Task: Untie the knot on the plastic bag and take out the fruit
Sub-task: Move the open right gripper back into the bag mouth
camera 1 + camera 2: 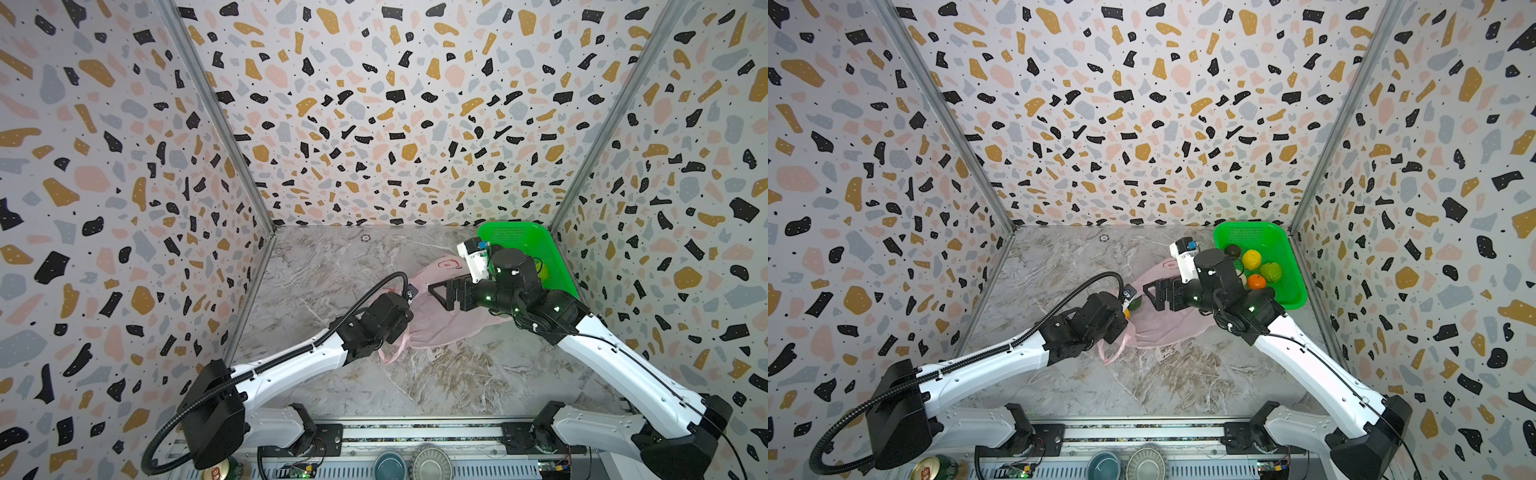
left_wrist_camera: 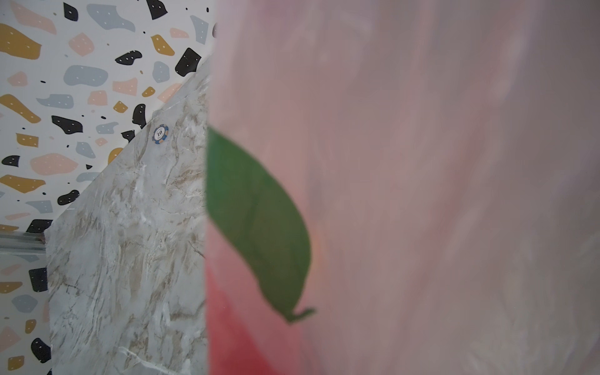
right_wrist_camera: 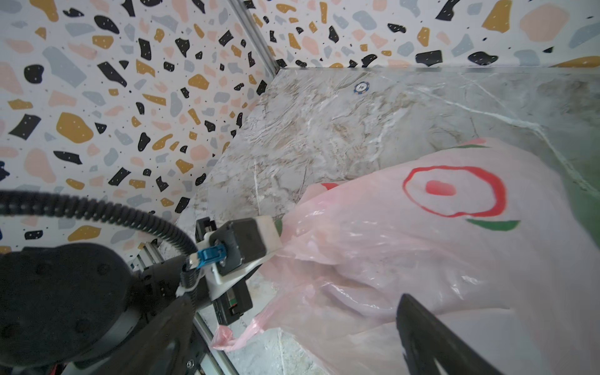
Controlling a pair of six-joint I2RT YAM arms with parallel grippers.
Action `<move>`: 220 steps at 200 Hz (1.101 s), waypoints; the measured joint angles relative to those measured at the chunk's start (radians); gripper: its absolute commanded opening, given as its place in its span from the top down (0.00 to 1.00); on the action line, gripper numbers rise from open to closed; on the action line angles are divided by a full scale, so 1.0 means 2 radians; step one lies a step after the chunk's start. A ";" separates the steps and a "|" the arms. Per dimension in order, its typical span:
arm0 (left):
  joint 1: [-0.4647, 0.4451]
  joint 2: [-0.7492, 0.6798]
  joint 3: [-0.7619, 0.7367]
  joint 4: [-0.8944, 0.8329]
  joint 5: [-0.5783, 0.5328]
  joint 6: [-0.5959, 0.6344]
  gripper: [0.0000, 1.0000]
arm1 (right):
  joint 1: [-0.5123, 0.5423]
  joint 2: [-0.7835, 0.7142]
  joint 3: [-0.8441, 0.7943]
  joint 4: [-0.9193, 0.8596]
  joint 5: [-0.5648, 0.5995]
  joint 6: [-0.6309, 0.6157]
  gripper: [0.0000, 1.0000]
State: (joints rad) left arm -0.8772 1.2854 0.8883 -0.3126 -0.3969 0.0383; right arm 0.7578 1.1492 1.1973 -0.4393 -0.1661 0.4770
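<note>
**Reaching for what is left in the bag: holding the mouth up, going in low**

The right claw (image 1: 441, 295) is hanging released over the middle of the bag (image 1: 436, 328), its jaws spread wide. The bag is lying slumped and nearly flat on the table (image 1: 436, 382).

The left claw (image 1: 1115, 330) is sitting clenched at the bag's left rim. Its tips are buried in plastic, so I am judging, not seeing, that it is pinching a fold there. Film is pressing against the left wrist lens and tenting up beside that camera in the right wrist view, which is fitting that reading.

No knot is showing. A loose handle strip (image 1: 1112, 352) is trailing on the table at the bag's near-left corner, so the untying is looking done.

At least five pieces of fruit (image 1: 1251, 258) are lying in the green basket (image 1: 1250, 232) at the far right corner: yellow, orange, bumpy green, blackish-brown and a pale one partly hidden. A dark green patch (image 1: 1136, 303) is peeking out beside the left wrist camera; I cannot tell whether it is fruit or the bag's leaf print.

Doing this step well is calling for three things:
- The left claw should be holding the rim high and steady.
- The right claw should be entering through the opening, not pressing down on the film.
- It should be closing only on something firm, since thin plastic is likely to bunch between the jaws and drag the whole bag along.
</note>
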 measured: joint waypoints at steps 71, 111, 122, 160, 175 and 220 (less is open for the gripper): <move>0.003 0.000 0.000 0.000 0.003 0.000 1.00 | 0.073 0.022 -0.114 0.032 0.081 -0.017 0.11; 0.003 0.000 0.000 0.000 0.008 0.000 1.00 | 0.087 0.029 -0.157 0.057 0.117 -0.029 0.13; 0.003 0.000 0.001 0.000 0.009 0.000 1.00 | 0.089 0.032 -0.165 0.065 0.125 -0.032 0.13; 0.003 0.000 0.004 0.000 0.013 0.000 1.00 | 0.089 0.067 -0.176 0.096 0.145 -0.040 0.13; 0.003 0.000 0.004 0.000 0.017 0.000 1.00 | 0.086 0.092 -0.176 0.114 0.148 -0.042 0.14; 0.003 -0.002 0.003 0.004 0.026 -0.002 1.00 | 0.067 0.196 -0.173 0.173 0.154 -0.031 0.13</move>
State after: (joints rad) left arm -0.8707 1.2823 0.8944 -0.3046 -0.3450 0.0341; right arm 0.8925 1.5414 0.8513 -0.0940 0.1421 0.4160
